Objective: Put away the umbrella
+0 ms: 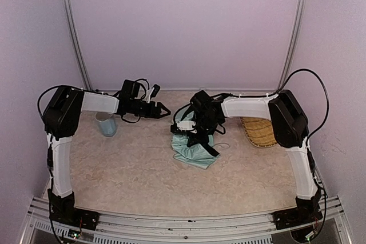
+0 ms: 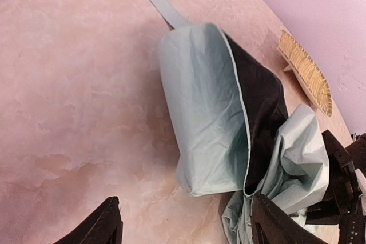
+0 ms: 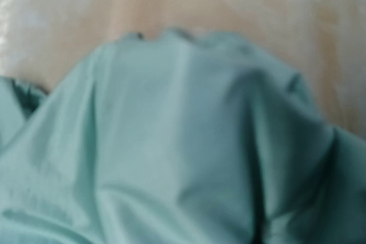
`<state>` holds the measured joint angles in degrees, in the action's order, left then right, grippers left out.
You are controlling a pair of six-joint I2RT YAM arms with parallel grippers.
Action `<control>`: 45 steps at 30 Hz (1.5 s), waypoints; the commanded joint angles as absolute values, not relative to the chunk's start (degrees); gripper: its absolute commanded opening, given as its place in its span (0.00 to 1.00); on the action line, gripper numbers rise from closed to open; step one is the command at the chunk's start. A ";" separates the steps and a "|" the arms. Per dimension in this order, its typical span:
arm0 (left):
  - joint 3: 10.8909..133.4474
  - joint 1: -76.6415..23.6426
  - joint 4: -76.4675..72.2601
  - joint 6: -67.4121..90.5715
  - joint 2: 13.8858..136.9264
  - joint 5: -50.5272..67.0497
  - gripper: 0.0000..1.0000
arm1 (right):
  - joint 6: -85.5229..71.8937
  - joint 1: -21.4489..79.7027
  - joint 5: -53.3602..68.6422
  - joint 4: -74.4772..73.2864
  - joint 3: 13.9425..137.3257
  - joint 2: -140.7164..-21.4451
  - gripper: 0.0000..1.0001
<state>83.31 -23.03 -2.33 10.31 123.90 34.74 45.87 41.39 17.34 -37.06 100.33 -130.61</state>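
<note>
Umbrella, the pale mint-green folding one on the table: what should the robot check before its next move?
1. Left end effector open, holding nothing: ok.
2. Right end effector gripping the pale mint-green folding umbrella: cannot tell; its camera shows only blurred fabric.
3. Umbrella folded tidy: not ok; fabric lies loose and crumpled.
4. Woven straw tray apart from the umbrella: ok.
5. Light blue cup clear of the umbrella: ok.
</note>
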 commanded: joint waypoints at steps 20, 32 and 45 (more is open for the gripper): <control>69.89 -26.59 -6.20 7.81 107.41 23.17 0.76 | 41.39 34.12 -20.25 11.84 85.52 -112.51 0.00; 67.82 -27.97 -11.52 8.91 106.97 14.93 0.76 | 86.25 37.99 -35.39 73.94 82.87 -120.15 0.00; 65.51 -27.07 -14.20 11.11 107.59 10.34 0.77 | 77.45 56.70 -42.01 70.51 63.24 -131.82 0.00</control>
<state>67.11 -27.38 -12.43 10.57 109.16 11.88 87.11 52.47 -39.59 75.16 66.81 -136.73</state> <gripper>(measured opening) 0.765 0.038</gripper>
